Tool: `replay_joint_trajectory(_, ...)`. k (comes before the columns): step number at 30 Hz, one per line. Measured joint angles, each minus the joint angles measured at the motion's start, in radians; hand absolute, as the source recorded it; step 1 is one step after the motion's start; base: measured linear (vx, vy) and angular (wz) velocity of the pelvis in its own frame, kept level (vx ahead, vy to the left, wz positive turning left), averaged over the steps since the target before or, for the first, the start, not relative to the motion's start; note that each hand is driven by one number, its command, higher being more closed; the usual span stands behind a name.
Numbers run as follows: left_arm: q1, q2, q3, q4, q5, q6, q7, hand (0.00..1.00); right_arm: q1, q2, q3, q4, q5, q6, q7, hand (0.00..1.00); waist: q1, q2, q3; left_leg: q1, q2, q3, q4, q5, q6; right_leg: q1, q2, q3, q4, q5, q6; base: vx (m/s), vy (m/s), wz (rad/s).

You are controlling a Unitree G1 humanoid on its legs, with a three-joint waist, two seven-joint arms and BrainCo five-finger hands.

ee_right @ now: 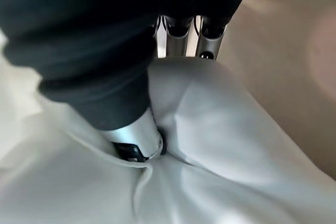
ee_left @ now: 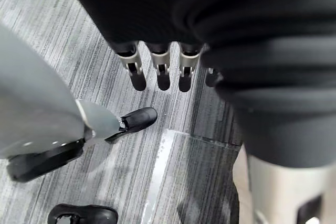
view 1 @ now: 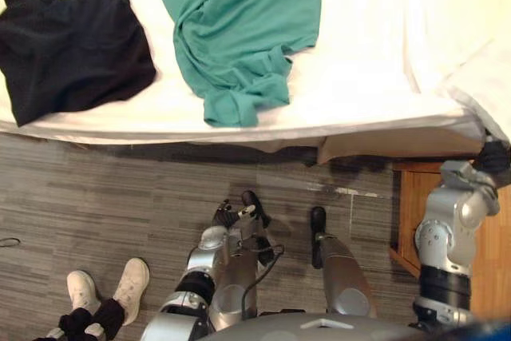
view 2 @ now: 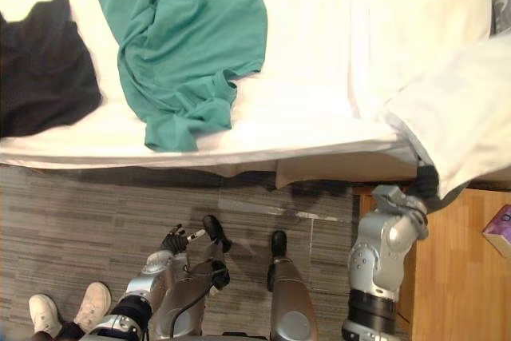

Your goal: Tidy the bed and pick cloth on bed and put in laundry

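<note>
Right hand (ee_right: 135,137) is clamped on the white blanket (view 2: 455,109). Thumb is pressed into a fold and the fingers are tucked behind it, at the near corner of the bed (view 2: 319,77). Left hand (ee_left: 160,66) hangs low over the floor, fingers loose and apart, holding nothing.

Step looks like bed-tidying: spread the blanket. My read:
- draw it flat and level across the mattress, away from the hand's own side, not upward
- the pinch looks shallow, so pull slowly or the fold may slip out
- stop short of the clothes, or they get buried

Green cloth (view 2: 188,45) lies on the sheet, well off to the left of the right hand and apart from the blanket. Its long axis runs from the far side of the bed to the near edge, and the narrow bunched end points at the robot — probably the easiest place to grab. Black cloth (view 2: 40,69) lies further left again, a squat heap with no clear axis.

No laundry basket to be seen yet.
</note>
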Motion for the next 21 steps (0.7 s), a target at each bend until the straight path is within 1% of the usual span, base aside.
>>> replay_joint_trajectory(1, 0.014, -0.009, 0.015, 0.007, 0.0, 0.0, -0.007, 0.0, 0.028, 0.019, 0.005, 0.012, 0.081, -0.022, 0.064, 0.0, -0.003, 0.0, 0.0, 0.018, -0.003, 0.007, 0.0, -0.007, -0.001, 0.011, -0.002, 0.002, 0.005, -0.008, 0.001, 0.09, -0.026, -0.1)
replay_joint_trajectory(2, 0.018, -0.013, 0.025, 0.011, 0.0, -0.001, -0.011, 0.0, 0.038, 0.027, 0.006, 0.015, 0.111, -0.029, 0.083, 0.0, -0.004, 0.0, 0.0, 0.025, -0.003, 0.01, 0.002, -0.01, -0.002, 0.017, -0.003, 0.003, 0.005, -0.01, 0.001, 0.16, -0.044, -0.14)
replay_joint_trajectory(3, 0.029, -0.022, 0.038, 0.025, -0.001, -0.004, -0.016, 0.0, 0.065, 0.046, 0.013, 0.026, 0.171, -0.048, 0.126, 0.0, -0.009, 0.0, 0.0, 0.036, -0.002, 0.016, 0.019, -0.026, -0.004, 0.031, -0.005, 0.008, 0.005, -0.014, 0.001, 0.17, -0.048, -0.12)
replay_joint_trajectory(4, 0.043, -0.026, 0.038, 0.024, -0.001, -0.012, -0.02, 0.0, 0.088, 0.061, 0.016, 0.035, 0.205, -0.059, 0.149, 0.0, -0.017, 0.0, 0.0, 0.042, 0.0, 0.02, 0.036, -0.042, -0.004, 0.041, -0.008, 0.013, 0.005, -0.019, 0.003, 0.18, -0.047, -0.12)
replay_joint_trajectory(5, 0.048, -0.028, 0.038, 0.025, -0.001, -0.013, -0.021, 0.0, 0.096, 0.066, 0.016, 0.041, 0.22, -0.066, 0.158, 0.0, -0.02, 0.0, 0.0, 0.046, 0.0, 0.022, 0.04, -0.046, -0.004, 0.045, -0.009, 0.015, 0.004, -0.02, 0.004, 0.16, -0.032, -0.18)
replay_joint_trajectory(6, 0.059, -0.035, 0.039, 0.025, -0.001, -0.015, -0.034, 0.0, 0.127, 0.072, 0.018, 0.063, 0.246, -0.085, 0.164, 0.0, -0.02, 0.0, -0.002, 0.057, 0.002, 0.035, 0.053, -0.063, -0.006, 0.055, -0.009, 0.027, 0.004, -0.022, 0.007, 0.15, -0.02, -0.26)
replay_joint_trajectory(8, 0.07, -0.042, 0.057, 0.024, -0.002, -0.02, -0.055, 0.0, 0.167, 0.072, 0.015, 0.091, 0.254, -0.109, 0.134, 0.0, -0.034, 0.0, -0.004, 0.061, 0.006, 0.042, 0.076, -0.083, -0.007, 0.063, -0.012, 0.032, 0.003, -0.024, 0.009, 0.13, -0.017, -0.18)
replay_joint_trajectory(9, 0.074, -0.046, 0.072, 0.025, -0.002, -0.021, -0.059, 0.0, 0.186, 0.071, 0.006, 0.103, 0.253, -0.118, 0.108, 0.0, -0.05, 0.0, -0.004, 0.064, 0.006, 0.042, 0.085, -0.093, -0.007, 0.07, -0.015, 0.031, 0.002, -0.026, 0.012, 0.13, -0.018, -0.08)
replay_joint_trajectory(10, 0.08, -0.047, 0.077, 0.025, -0.002, -0.022, -0.062, 0.0, 0.22, 0.07, -0.006, 0.113, 0.241, -0.118, 0.043, 0.0, -0.064, 0.0, -0.004, 0.076, 0.008, 0.046, 0.096, -0.106, -0.009, 0.083, -0.017, 0.032, 0.0, -0.026, 0.013, 0.15, -0.017, -0.13)
replay_joint_trajectory(11, 0.085, -0.048, 0.077, 0.025, -0.002, -0.025, -0.068, 0.0, 0.239, 0.069, -0.008, 0.123, 0.21, -0.136, -0.027, 0.0, -0.07, -0.001, -0.005, 0.087, 0.013, 0.051, 0.107, -0.118, -0.012, 0.094, -0.016, 0.032, -0.002, -0.026, 0.013, 0.14, -0.015, -0.17)
replay_joint_trajectory(13, 0.092, -0.05, 0.078, 0.026, -0.002, -0.035, -0.083, 0.0, 0.257, 0.069, -0.035, 0.123, 0.186, -0.164, -0.101, 0.0, -0.071, -0.003, -0.018, 0.089, 0.016, 0.063, 0.119, -0.132, -0.016, 0.099, -0.016, 0.032, -0.007, -0.026, 0.013, 0.09, -0.01, -0.15)
replay_joint_trajectory(14, 0.096, -0.053, 0.085, 0.03, -0.001, -0.039, -0.086, 0.0, 0.269, 0.07, -0.059, 0.123, 0.167, -0.194, -0.16, 0.0, -0.072, -0.005, -0.029, 0.089, 0.018, 0.065, 0.125, -0.14, -0.017, 0.107, -0.017, 0.032, -0.022, -0.026, 0.013, 0.09, -0.011, -0.09)
replay_joint_trajectory(15, 0.096, -0.054, 0.088, 0.031, -0.001, -0.039, -0.086, 0.0, 0.272, 0.07, -0.069, 0.123, 0.156, -0.206, -0.186, 0.0, -0.073, -0.005, -0.03, 0.091, 0.02, 0.065, 0.13, -0.143, -0.018, 0.112, -0.017, 0.032, -0.025, -0.026, 0.013, 0.09, -0.012, -0.03)
replay_joint_trajectory(16, 0.097, -0.059, 0.103, 0.041, 0.0, -0.04, -0.09, 0.0, 0.281, 0.071, -0.095, 0.12, 0.132, -0.236, -0.248, 0.0, -0.073, -0.009, -0.032, 0.098, 0.024, 0.065, 0.142, -0.153, -0.02, 0.127, -0.017, 0.031, -0.031, -0.026, 0.013, 0.07, -0.008, -0.02)
replay_joint_trajectory(18, 0.12, -0.061, 0.111, 0.042, 0.002, -0.049, -0.098, 0.0, 0.303, 0.07, -0.103, 0.09, 0.105, -0.269, -0.312, 0.0, -0.073, -0.017, -0.044, 0.114, 0.03, 0.063, 0.152, -0.164, -0.024, 0.149, -0.015, 0.029, -0.035, -0.026, 0.013, 0.07, -0.01, 0.0)
replay_joint_trajectory(19, 0.127, -0.061, 0.111, 0.041, 0.002, -0.056, -0.099, 0.0, 0.31, 0.07, -0.103, 0.056, 0.095, -0.283, -0.318, 1.0, -0.073, -0.018, -0.045, 0.125, 0.03, 0.059, 0.152, -0.167, -0.026, 0.163, -0.015, 0.026, -0.037, -0.026, 0.013, 0.07, -0.009, 0.05)
replay_joint_trajectory(20, 0.132, -0.065, 0.111, 0.042, 0.006, -0.059, -0.099, 0.0, 0.312, 0.069, -0.092, -0.003, 0.063, -0.299, -0.322, 1.0, -0.074, -0.018, -0.054, 0.133, 0.031, 0.054, 0.154, -0.173, -0.028, 0.174, -0.015, 0.021, -0.037, -0.026, 0.014, 0.05, -0.005, 0.07)
replay_joint_trajectory(21, 0.132, -0.066, 0.111, 0.042, 0.011, -0.06, -0.099, 0.0, 0.312, 0.068, -0.085, -0.029, 0.049, -0.303, -0.319, 1.0, -0.074, -0.019, -0.057, 0.134, 0.031, 0.051, 0.156, -0.177, -0.03, 0.178, -0.017, 0.016, -0.037, -0.028, 0.017, 0.04, 0.0, 0.18)
